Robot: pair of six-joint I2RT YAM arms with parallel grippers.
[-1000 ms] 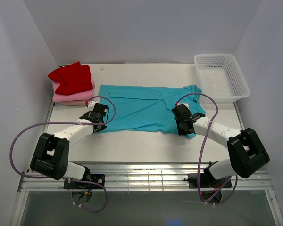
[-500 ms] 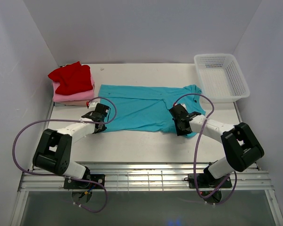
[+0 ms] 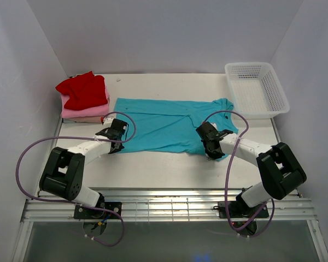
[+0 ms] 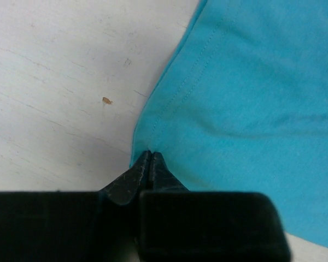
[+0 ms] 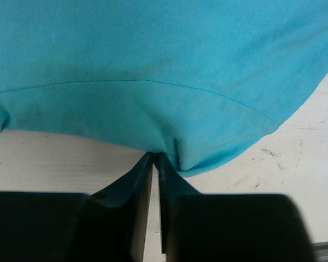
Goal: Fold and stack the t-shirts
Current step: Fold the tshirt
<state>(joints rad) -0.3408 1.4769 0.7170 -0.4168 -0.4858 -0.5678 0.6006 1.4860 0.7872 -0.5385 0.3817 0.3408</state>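
Teal shirt: plain turquoise, spread flat across the middle of the table, lying sideways with its collar at the right end and its hem at the left.
Teal shirt, surface: mostly smooth, with a few shallow creases; the left wrist view shows a row of stitching just inside the hem.
Teal shirt, right end: the right wrist view shows a curved seam across the cloth and a rounded edge drooping onto the table.
Left gripper: fingers pressed fully together, tips pinching the near left corner of the hem.
Right gripper: fingers closed to a thin slit, tips nipping a small fold at the near right edge of the teal shirt.
Stack: far left corner of the table, just beyond the teal shirt's left end.
Red shirt: on top of the stack, loosely folded and rumpled.
Pink shirt: folded, directly under the red one.
Beige shirt: at the bottom, only a thin edge showing.
Basket: white plastic mesh, far right corner, just beside the teal shirt's collar end.
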